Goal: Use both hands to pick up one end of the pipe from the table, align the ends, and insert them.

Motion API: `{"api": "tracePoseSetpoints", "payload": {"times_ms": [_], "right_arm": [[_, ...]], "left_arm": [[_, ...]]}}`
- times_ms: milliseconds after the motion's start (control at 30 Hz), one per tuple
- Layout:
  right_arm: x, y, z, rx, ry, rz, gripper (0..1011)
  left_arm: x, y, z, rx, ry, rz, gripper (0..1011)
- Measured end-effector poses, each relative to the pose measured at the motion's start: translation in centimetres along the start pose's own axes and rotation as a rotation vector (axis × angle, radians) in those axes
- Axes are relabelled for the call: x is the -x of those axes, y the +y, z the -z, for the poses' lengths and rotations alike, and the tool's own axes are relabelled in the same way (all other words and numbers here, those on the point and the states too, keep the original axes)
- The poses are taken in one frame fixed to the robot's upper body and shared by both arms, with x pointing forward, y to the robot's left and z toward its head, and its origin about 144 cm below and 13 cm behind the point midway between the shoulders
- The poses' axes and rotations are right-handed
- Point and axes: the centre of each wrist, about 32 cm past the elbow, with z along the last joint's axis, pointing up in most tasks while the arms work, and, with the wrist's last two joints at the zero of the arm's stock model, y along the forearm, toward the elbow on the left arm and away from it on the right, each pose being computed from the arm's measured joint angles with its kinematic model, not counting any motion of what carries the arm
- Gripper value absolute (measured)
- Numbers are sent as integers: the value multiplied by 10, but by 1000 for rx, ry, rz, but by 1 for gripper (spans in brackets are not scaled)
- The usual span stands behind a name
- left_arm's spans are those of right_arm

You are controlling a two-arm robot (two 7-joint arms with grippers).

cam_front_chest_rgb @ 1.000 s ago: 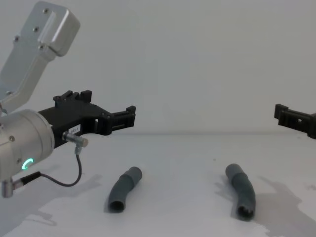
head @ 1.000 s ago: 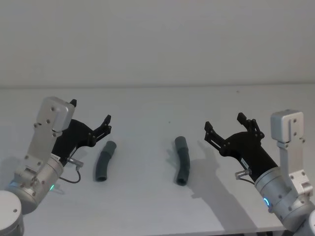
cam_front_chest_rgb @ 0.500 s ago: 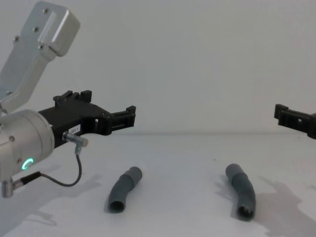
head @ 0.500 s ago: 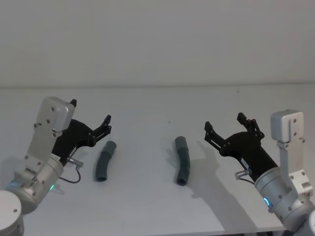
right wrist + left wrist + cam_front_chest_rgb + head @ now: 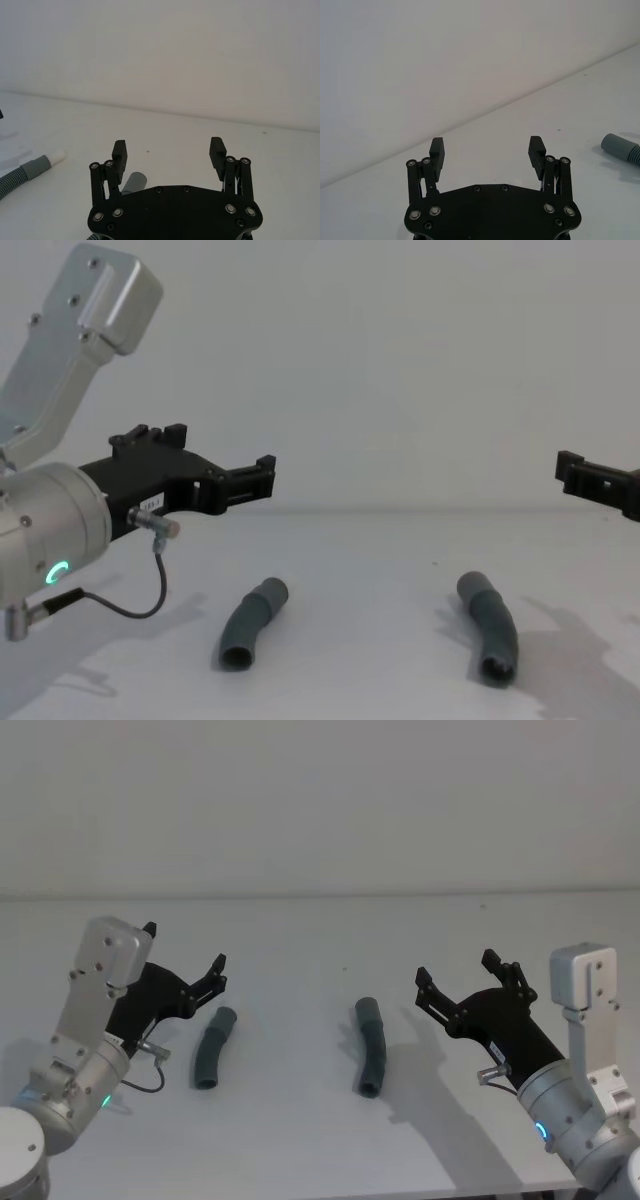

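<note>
I read: left gripper (image 5: 185, 946) spread, empty, raised near left pipe piece (image 5: 211, 1048) | right gripper (image 5: 456, 966) spread, empty, near right pipe piece (image 5: 371, 1046) | both pieces on table (image 5: 300, 930)

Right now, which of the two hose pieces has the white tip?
The left piece, lying near the left pincer; the right wrist view shows its white plug. The right piece has a plain grey cuff.

Black, angular left gripper (image 5: 486, 147) and right gripper (image 5: 169, 147), silver screws (image 5: 435, 210) dotting their linkages; thick silver left arm (image 5: 50, 530), green ring light (image 5: 55, 571) glowing, thin black cable (image 5: 120, 612) looping below.
</note>
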Motion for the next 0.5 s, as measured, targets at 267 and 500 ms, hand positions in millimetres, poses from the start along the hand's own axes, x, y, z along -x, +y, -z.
{"api": "tracePoseSetpoints", "payload": {"times_ms": [267, 500], "right_arm": [[0, 0, 0, 0, 0, 0, 1004], [0, 0, 0, 0, 0, 0, 1004]], "left_arm": [[3, -7, 2, -27, 23, 42, 1001], [7, -13, 3, -81, 60, 78, 1001]]}}
